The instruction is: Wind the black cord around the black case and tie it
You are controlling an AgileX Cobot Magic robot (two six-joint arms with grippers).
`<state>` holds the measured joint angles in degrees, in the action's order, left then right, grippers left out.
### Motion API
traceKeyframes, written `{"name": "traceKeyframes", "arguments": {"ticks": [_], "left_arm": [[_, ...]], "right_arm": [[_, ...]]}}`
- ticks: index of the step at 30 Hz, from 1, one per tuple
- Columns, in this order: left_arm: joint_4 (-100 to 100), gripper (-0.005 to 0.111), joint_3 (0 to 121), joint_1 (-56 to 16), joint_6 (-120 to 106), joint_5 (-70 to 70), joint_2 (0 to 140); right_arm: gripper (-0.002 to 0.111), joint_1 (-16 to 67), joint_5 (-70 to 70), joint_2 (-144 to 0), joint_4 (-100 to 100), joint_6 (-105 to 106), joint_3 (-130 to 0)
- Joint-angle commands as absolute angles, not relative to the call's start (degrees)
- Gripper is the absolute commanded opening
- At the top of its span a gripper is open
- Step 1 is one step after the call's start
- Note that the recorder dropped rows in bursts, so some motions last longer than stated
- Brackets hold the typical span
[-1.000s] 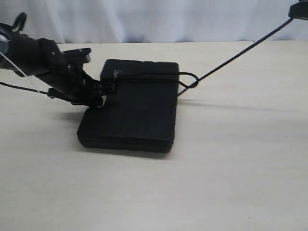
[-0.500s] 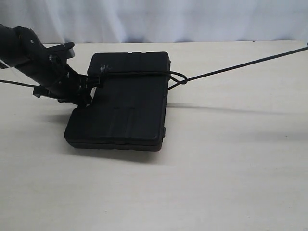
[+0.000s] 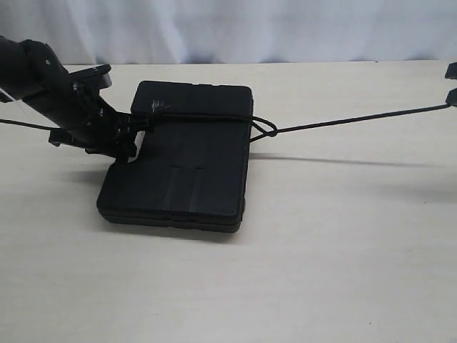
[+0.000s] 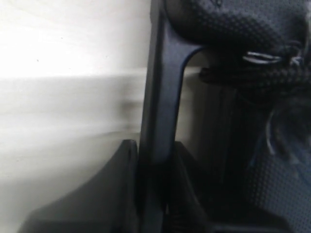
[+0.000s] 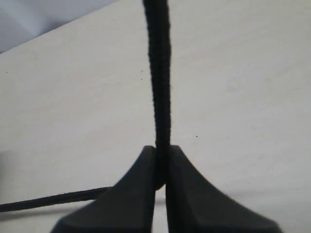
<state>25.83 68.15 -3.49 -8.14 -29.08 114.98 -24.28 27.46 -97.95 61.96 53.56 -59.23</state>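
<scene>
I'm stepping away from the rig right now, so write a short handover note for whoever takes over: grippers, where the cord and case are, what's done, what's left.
Left gripper: jaws shut on the handle, at the left edge of the black case.
Right gripper: jaws shut on the cord, which is stretched taut off to the right.
Case lies flat on the table.
Done: cord crosses the case's far end, with a loose loop at its right edge.
Left: cinch that loop into a firm knot, then release.
</scene>
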Motion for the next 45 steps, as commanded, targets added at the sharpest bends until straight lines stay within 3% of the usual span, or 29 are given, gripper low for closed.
{"name": "traceKeyframes", "arguments": {"ticks": [1,8,13,14,17,23,26,30,32,36,37,39,40,41,45], "left_arm": [[24.58,0.000,68.12,-2.04,-5.95,-25.80,114.53],[24.58,0.002,68.12,-2.04,-10.41,-25.69,114.53],[26.12,0.037,68.12,-2.04,-12.27,-24.03,114.53],[27.54,0.040,68.12,-2.04,-12.27,-23.77,114.53],[31.15,0.042,68.25,-2.04,-12.27,-22.96,114.27],[30.53,0.042,70.46,-2.04,-12.55,-24.36,110.15],[27.12,0.042,70.46,-2.04,-13.89,-24.26,106.43],[20.43,0.041,70.46,-1.92,-13.03,-26.54,102.57],[17.08,0.041,70.46,-1.92,-10.82,-28.76,99.54],[8.89,0.038,70.46,-1.92,-4.34,-35.03,92.58],[7.57,0.033,70.46,-1.92,-2.99,-35.94,91.46],[6.38,0.012,69.61,-2.04,-2.11,-39.03,88.02],[6.23,0.000,67.29,-2.04,-2.11,-39.78,84.38],[5.30,0.000,65.60,-2.04,-2.11,-39.78,82.31],[3.77,0.000,57.17,-2.04,-1.04,-39.78,71.77]], "right_arm": [[0.004,-26.01,17.65,-100.16,62.05,51.96,-59.63],[0.004,-26.01,17.98,-101.49,62.05,51.61,-59.63],[0.005,-26.01,18.00,-101.49,62.05,51.61,-59.63],[0.005,-26.01,18.00,-101.49,62.05,51.61,-59.63],[0.016,-26.01,18.09,-101.49,62.05,51.61,-59.63],[0.055,-26.01,19.59,-101.13,62.05,51.16,-59.63],[0.064,-26.01,21.12,-98.20,61.11,51.16,-59.96],[0.064,-26.01,21.12,-93.12,54.79,50.04,-59.96],[0.064,-26.01,21.25,-88.28,43.23,39.77,-59.96],[0.063,-25.85,30.41,-78.72,-4.45,-1.21,-59.96],[0.060,-25.84,32.78,-77.63,-5.76,-4.21,-59.96],[0.038,-22.54,37.63,-75.27,-2.03,-1.53,-59.96],[0.016,-17.82,40.11,-74.05,-1.79,3.32,-59.96],[0.004,-14.79,41.39,-73.65,-1.79,5.59,-59.96],[0.004,-2.97,50.18,-72.68,-3.29,5.83,-59.96]]}}
